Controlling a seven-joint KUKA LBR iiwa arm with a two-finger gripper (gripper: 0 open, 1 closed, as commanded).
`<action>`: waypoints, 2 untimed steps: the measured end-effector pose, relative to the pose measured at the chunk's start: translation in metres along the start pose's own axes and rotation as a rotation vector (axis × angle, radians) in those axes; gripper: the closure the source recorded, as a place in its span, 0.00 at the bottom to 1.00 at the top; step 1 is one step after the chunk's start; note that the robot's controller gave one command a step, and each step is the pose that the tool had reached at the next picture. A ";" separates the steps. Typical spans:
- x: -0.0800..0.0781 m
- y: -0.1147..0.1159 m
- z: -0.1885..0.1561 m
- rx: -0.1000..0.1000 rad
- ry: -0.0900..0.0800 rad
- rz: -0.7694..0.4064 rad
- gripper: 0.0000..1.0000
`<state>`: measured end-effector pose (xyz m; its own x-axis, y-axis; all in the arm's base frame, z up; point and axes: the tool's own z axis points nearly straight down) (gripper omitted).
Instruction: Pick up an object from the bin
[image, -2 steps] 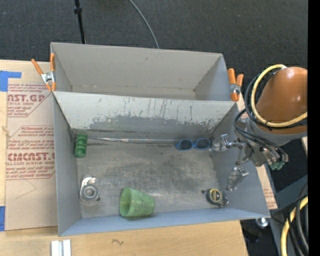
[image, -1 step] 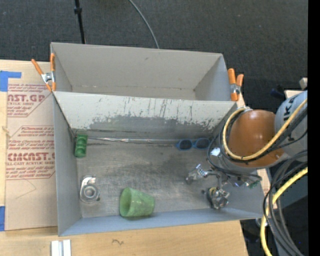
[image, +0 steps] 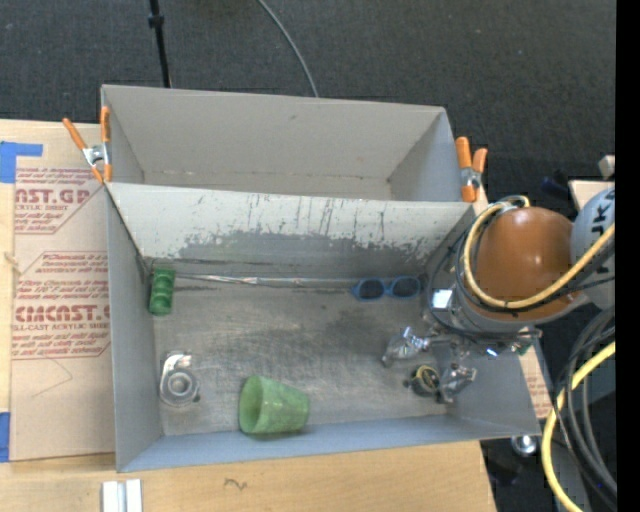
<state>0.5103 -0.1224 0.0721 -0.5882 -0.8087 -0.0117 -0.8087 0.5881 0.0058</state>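
My gripper (image: 428, 364) hangs low over the bin's right end, near the front wall, and stands open. A small dark thing with a yellow spot (image: 425, 379) lies on the floor right by its fingertips; I cannot tell whether they touch it. A pair of blue sunglasses (image: 386, 289) lies against the back wall, a short way behind and left of the gripper.
A pale green cup (image: 271, 406) lies on its side at the front middle. A small clear tape dispenser sits at the front left, and a green block (image: 161, 291) at the back left. The arm's orange dome overhangs the bin's right rim.
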 end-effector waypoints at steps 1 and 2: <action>0.006 -0.004 -0.001 0.005 0.008 0.002 1.00; 0.015 -0.002 -0.181 0.014 0.007 -0.022 1.00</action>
